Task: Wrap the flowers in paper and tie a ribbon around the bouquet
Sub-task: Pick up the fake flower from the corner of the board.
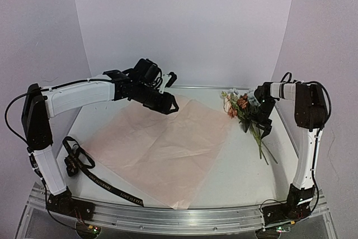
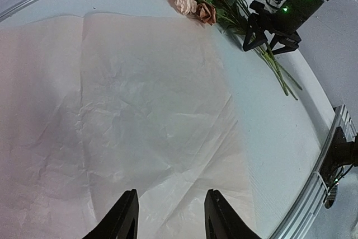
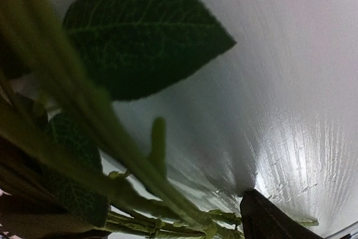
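1. While the right tool [image 1: 262, 118] is set with jaws apart astride the thin green stems [image 1: 260, 144] of the small mixed flower bunch [image 1: 235, 104], right of centre, all stems should be gathered before closing.
2. The left tool [image 2: 170, 202], apart and empty, is held over the large pale pink paper sheet [image 1: 162, 144] at centre.

Pale pink paper [image 1: 162, 149] lies flat and lightly creased, spread wide across the desk [image 1: 240, 177]. The flowers [image 1: 241, 110] lie unwrapped at its far right corner, pink, cream, rust and blue blooms by the paper's edge, thin green stems trailing away. The black, gold-lettered ribbon [image 1: 106, 183] sits looped along the near-left side.
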Controlling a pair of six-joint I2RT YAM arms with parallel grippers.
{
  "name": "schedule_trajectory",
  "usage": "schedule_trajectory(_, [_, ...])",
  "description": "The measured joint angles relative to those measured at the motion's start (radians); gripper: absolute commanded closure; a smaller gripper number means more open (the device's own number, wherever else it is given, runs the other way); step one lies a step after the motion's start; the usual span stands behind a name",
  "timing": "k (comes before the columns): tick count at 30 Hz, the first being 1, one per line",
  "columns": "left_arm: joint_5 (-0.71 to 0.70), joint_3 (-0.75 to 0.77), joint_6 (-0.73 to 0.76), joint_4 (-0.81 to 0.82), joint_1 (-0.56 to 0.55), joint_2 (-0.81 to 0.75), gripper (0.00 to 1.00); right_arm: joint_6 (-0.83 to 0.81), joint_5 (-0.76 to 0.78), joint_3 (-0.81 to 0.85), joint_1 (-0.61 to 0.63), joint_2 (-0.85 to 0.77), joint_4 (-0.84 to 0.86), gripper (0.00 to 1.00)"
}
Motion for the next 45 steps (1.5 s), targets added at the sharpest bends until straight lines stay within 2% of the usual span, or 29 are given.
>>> schedule_trajectory(8, [0.003,0.0,-0.009,0.008,0.0,0.0,0.58,0.087,-0.008,-0.156,0.0,-0.095,0.099,0.58])
schedule_trajectory(12, [-0.002,-0.015,-0.023,0.018,0.0,0.0,0.58,0.099,0.027,-0.242,0.04,-0.148,0.118,0.69])
schedule_trajectory(18, [-0.061,-0.045,-0.115,0.013,0.009,0.003,0.56,0.104,0.054,-0.265,0.096,-0.16,0.119,0.91])
schedule_trajectory(22, [-0.15,-0.128,-0.263,0.034,0.075,-0.006,0.5,0.111,0.052,-0.266,0.104,-0.16,0.122,0.97])
schedule_trajectory(28, [-0.277,-0.475,-0.492,0.031,0.294,-0.143,0.42,0.113,0.041,-0.272,0.104,-0.165,0.129,1.0])
schedule_trajectory(31, [-0.331,-0.588,-0.572,0.009,0.353,-0.244,0.38,0.109,0.03,-0.272,0.103,-0.165,0.131,1.0])
schedule_trajectory(39, [-0.392,-0.794,-0.788,0.015,0.4,-0.467,0.38,0.104,-0.034,-0.269,0.103,-0.165,0.16,1.0])
schedule_trajectory(45, [-0.368,-0.978,-0.947,0.056,0.4,-0.531,0.39,0.089,-0.074,-0.269,0.105,-0.173,0.18,1.0])
